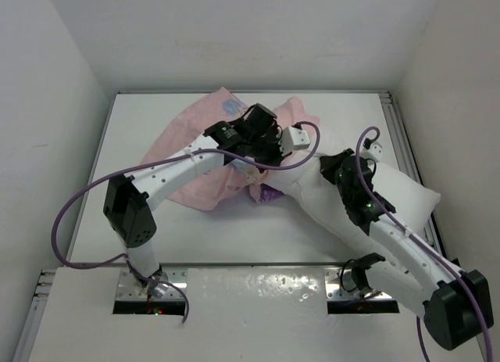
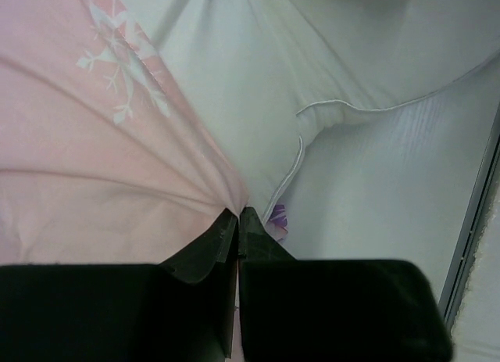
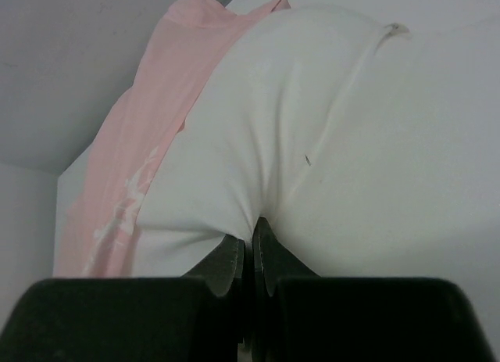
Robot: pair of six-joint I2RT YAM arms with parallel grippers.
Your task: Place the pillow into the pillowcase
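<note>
Pink cloth, the pale inside of the pillowcase (image 1: 199,186), lies rumpled on the white table (image 1: 234,237), spreading from the centre toward eleven o'clock in the overhead view. The white pillow (image 1: 406,198) stretches from the centre out to four o'clock, its near end meeting the case. The left gripper (image 2: 238,215) has its jaws pinched together on a gathered fold of pink fabric right beside the pillow's seamed corner, probably to hold the opening in place. The right gripper (image 3: 251,229) is clamped on a pucker of pillow cloth, apparently to push the pillow toward ten o'clock into the case. Most of the pillow appears to be outside the case.
</note>
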